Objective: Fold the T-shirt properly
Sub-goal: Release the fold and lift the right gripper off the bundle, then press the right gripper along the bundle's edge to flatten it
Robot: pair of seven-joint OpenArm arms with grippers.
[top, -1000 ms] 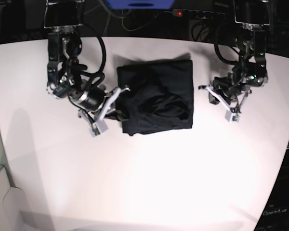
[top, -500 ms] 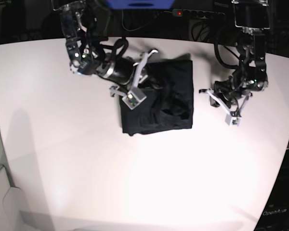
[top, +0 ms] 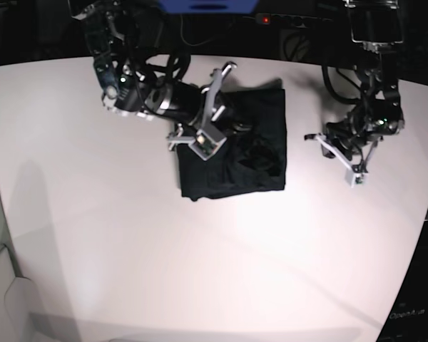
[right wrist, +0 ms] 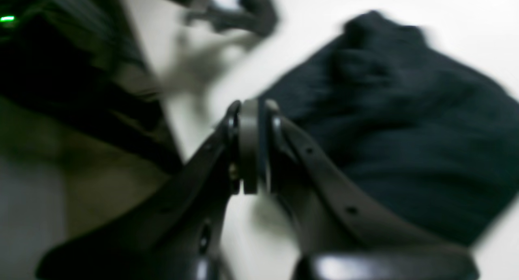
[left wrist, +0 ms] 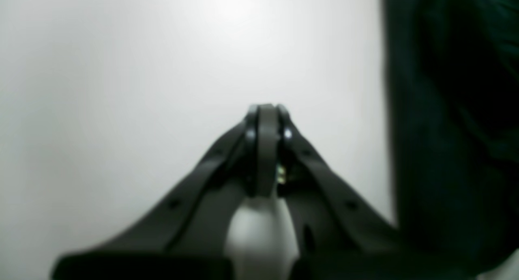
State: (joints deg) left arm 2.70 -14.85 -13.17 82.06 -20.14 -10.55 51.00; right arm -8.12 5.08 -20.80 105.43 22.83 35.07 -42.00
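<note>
- We see a white table (top: pixel 128 242) filling most of the base view, pale and bare across its lower half, with a dark strip of clutter along the top edge of the frame.
- The T-shirt (top: pixel 253 153) lies on the table just above the centre of the base view, folded into a dark, roughly square bundle with some wrinkles in its middle. In the left wrist view it shows as a dark mass down the right side of the frame, and in the right wrist view it fills the right half, blurred.
- The right arm (top: pixel 139 89) reaches in from the upper left of the base view, and its forward part lies over the upper left corner of the bundle.
- The left arm (top: pixel 374 78) hangs down at the upper right of the base view, well apart from the shirt's right edge.
- The right gripper (right wrist: pixel 249 109) sits at the centre of its wrist view with its jaws pressed together. We see no cloth between them, though the picture is blurred.
- The left gripper (left wrist: pixel 265 109) sits at the centre of its wrist view over bare table, jaws fully closed and holding nothing.
- A small red light (top: pixel 265 19) glows at the top edge of the base view.
</note>
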